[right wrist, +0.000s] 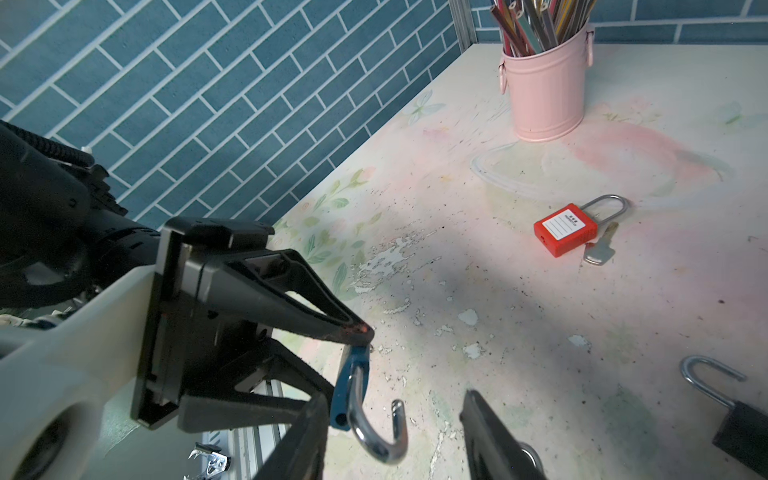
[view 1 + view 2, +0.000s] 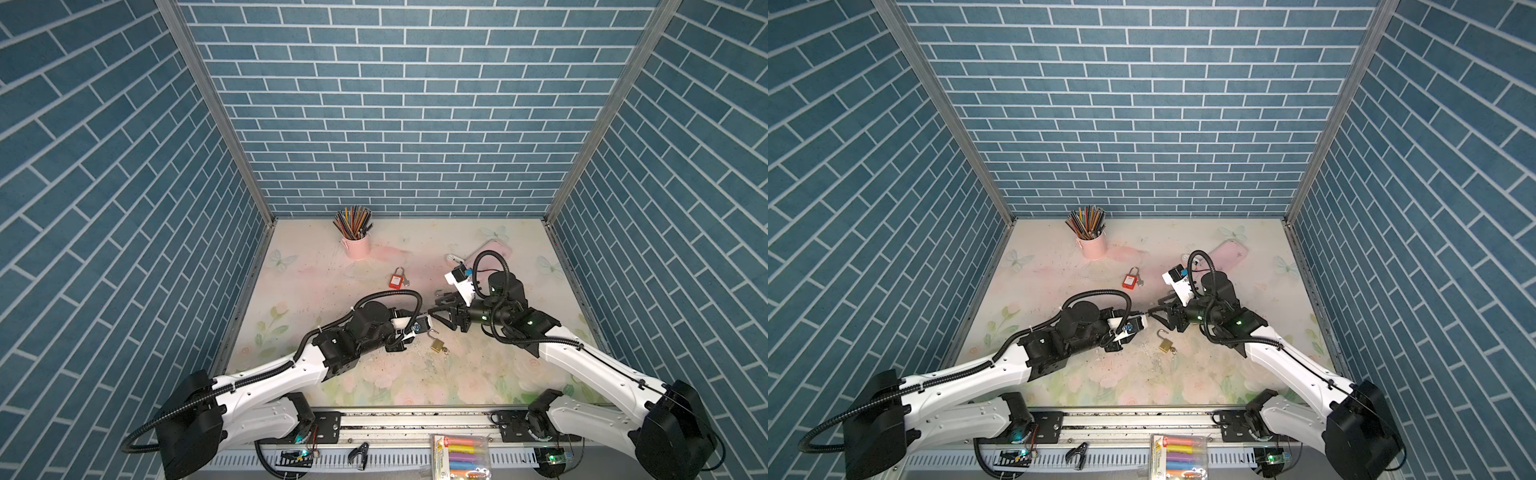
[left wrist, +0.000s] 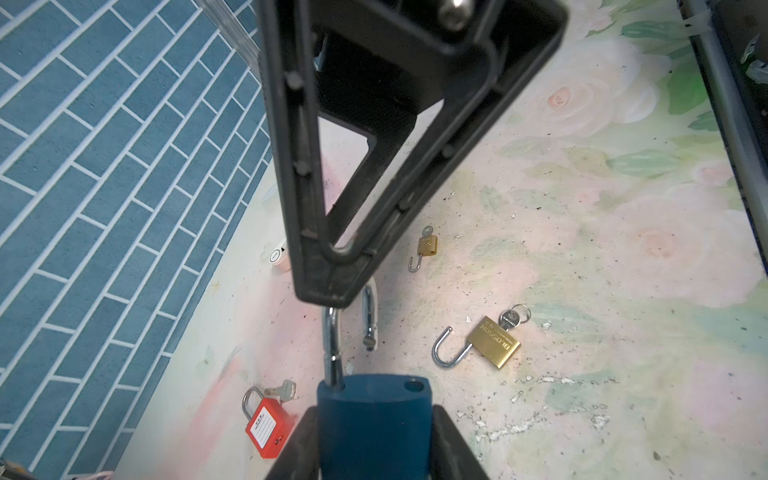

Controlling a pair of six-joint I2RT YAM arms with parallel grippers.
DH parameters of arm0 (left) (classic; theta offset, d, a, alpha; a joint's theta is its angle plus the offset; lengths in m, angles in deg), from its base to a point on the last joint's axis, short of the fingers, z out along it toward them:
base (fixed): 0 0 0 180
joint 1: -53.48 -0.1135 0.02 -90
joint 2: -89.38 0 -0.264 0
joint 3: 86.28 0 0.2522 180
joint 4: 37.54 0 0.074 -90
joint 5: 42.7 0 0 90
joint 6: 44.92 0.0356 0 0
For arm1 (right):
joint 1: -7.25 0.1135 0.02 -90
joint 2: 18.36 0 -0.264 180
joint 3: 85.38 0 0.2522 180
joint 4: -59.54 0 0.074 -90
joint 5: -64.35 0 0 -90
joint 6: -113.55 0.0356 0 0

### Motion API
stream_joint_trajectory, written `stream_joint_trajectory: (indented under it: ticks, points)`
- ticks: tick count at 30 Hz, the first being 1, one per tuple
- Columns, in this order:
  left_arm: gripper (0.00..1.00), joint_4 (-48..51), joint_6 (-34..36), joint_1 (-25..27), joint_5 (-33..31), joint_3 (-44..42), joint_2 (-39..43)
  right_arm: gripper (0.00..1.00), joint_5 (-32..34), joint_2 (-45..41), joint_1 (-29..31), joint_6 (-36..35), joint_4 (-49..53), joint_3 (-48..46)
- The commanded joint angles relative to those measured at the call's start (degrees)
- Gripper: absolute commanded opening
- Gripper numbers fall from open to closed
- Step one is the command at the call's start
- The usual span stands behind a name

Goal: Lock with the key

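My left gripper (image 3: 372, 409) is shut on the body of a blue padlock (image 3: 374, 432) and holds it above the table. The padlock's steel shackle (image 3: 332, 332) stands open and points at my right gripper (image 1: 395, 399). That gripper is open, with one finger on each side of the shackle (image 1: 376, 440) and a gap to both. The two grippers meet tip to tip in both top views, left gripper (image 2: 427, 320) against right gripper (image 2: 436, 305). The key of the blue padlock is hidden.
On the table lie an open brass padlock (image 2: 436, 344) with a key in it, a small brass padlock (image 3: 428, 245), a red padlock (image 2: 397, 280) beside a loose key (image 1: 598, 249), and a black padlock (image 1: 739, 428). A pink cup of pencils (image 2: 357, 245) stands at the back.
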Motion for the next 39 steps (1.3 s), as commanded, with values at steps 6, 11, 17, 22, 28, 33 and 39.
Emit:
stream_joint_trajectory:
  ticks: [6,11,17,22,28,33,39]
  points:
    - [0.0,-2.78,-0.7,0.27,0.76,2.12,-0.24,0.4,-3.49,0.62,0.3,-1.66,-1.85,-0.79]
    - [0.0,-3.16,-0.97,0.3,0.65,2.5,-0.67,0.38,-4.53,1.13,0.29,-1.22,-2.35,-1.25]
    - [0.0,-3.31,-1.43,0.27,-0.04,2.72,-1.11,0.34,-4.53,1.1,0.3,-1.03,-2.76,-1.58]
    - [0.0,-3.55,-1.33,0.2,-1.56,2.66,-1.49,0.24,-3.72,0.5,0.29,-0.47,-3.46,-1.95]
    - [0.0,-5.61,-1.41,0.34,-4.74,2.38,-2.12,0.12,-4.05,0.82,0.34,1.0,-4.68,-2.2]
    - [0.0,-8.66,-0.83,0.77,-8.93,1.66,-2.96,0.05,-4.24,1.46,0.38,3.15,-6.15,-2.13]
    - [0.0,-13.36,0.55,2.56,-15.84,1.05,-4.87,0.0,-4.12,2.58,0.38,5.88,-7.16,-1.32]
